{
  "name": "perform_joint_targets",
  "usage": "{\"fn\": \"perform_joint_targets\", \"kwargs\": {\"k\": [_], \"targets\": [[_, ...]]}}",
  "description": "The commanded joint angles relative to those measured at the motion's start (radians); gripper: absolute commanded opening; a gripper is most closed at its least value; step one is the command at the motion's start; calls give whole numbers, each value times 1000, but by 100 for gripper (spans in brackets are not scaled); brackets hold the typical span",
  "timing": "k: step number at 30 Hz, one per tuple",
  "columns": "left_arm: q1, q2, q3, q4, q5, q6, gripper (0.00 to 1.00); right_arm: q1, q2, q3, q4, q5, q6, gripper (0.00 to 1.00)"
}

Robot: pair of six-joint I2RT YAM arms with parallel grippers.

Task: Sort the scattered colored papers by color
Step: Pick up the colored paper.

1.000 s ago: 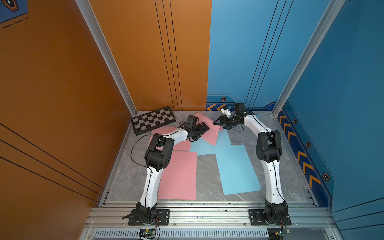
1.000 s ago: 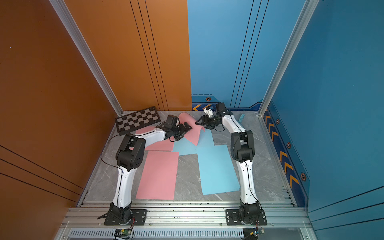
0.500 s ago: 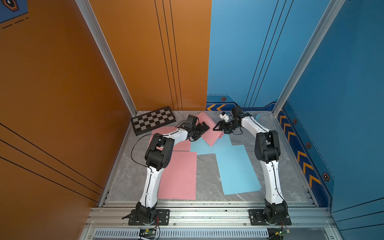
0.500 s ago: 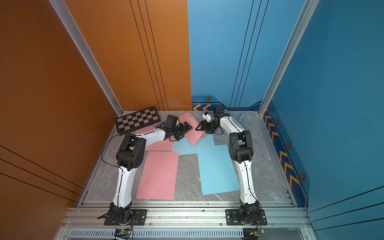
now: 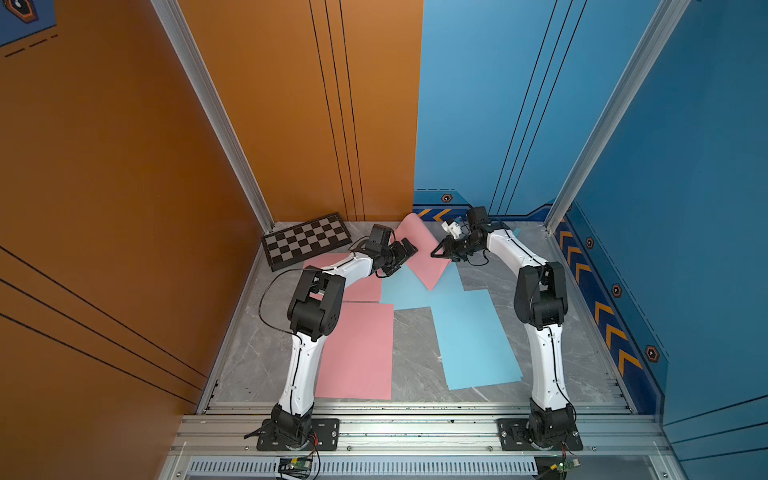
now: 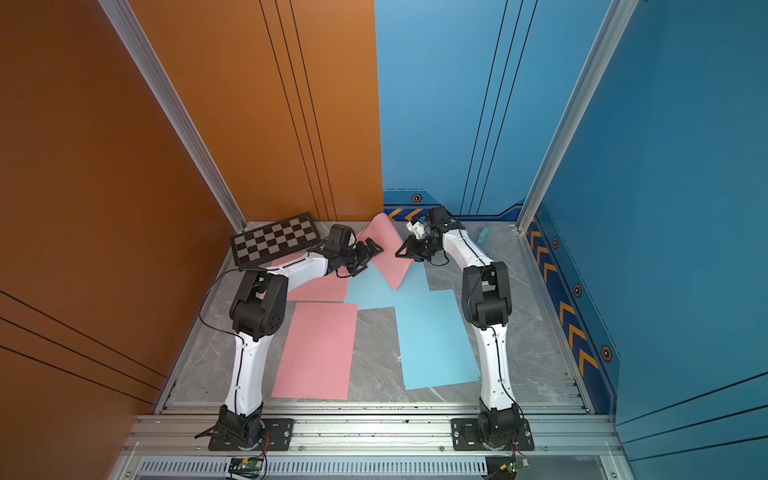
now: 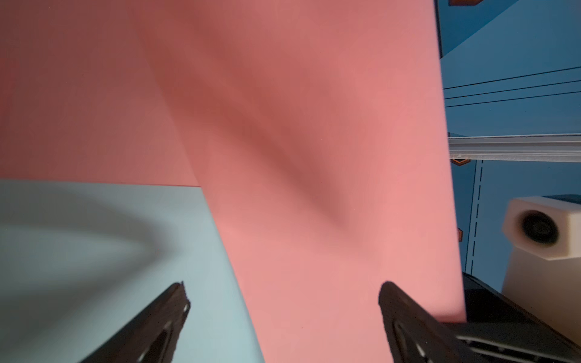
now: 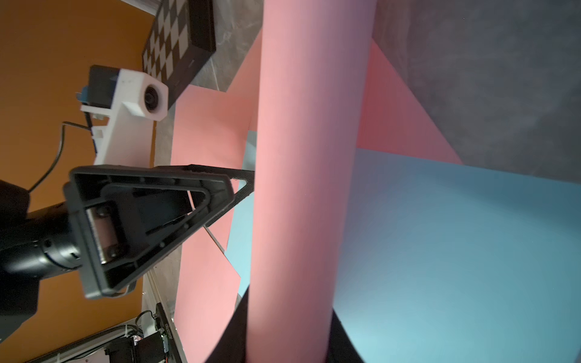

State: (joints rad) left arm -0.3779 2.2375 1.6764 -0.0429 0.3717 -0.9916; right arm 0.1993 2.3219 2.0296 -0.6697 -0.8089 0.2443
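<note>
On the grey table (image 5: 411,353), closest to the robot, the near pink paper (image 5: 357,349) lies flat on the left. The near blue paper (image 5: 473,336) lies flat on the right. A strip of bare table shows between them. A bit farther back, the second pink paper (image 5: 363,289) lies flat under the left arm. The second blue paper (image 5: 409,291) lies in the middle, right beside it and partly under the near blue paper. Farther still is the curled pink paper (image 5: 419,253). It stands up in a bend between the two claws, and its near corner rests on the second blue paper. The left claw (image 5: 413,249) is at its left side. The claw is wide open, and in the left wrist view both fingers (image 7: 405,314) are far apart with the pink paper across the gap. The right claw (image 5: 435,253) is at the paper's right edge. A dark finger shows on each side of the pink, but I cannot tell if it is pinching the paper. At the far left lies the checkered board (image 5: 307,243). At the far right, near the wall, sits a small blue block (image 6: 483,237).
</note>
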Motion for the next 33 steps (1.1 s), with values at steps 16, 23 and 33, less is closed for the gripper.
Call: {"fn": "perform_joint_targets", "kwargs": {"k": [16,23,33], "targets": [[-6,-129,-244,715,122,-179,98,5,-459,-253,255,94,86,25],[-43,-53,-165,1098,157,-252,98,-60,-650,-507,506,105,240,24],[-86,22,-23,1273,215,-332,100,-110,-691,-615,611,87,312,24]]}}
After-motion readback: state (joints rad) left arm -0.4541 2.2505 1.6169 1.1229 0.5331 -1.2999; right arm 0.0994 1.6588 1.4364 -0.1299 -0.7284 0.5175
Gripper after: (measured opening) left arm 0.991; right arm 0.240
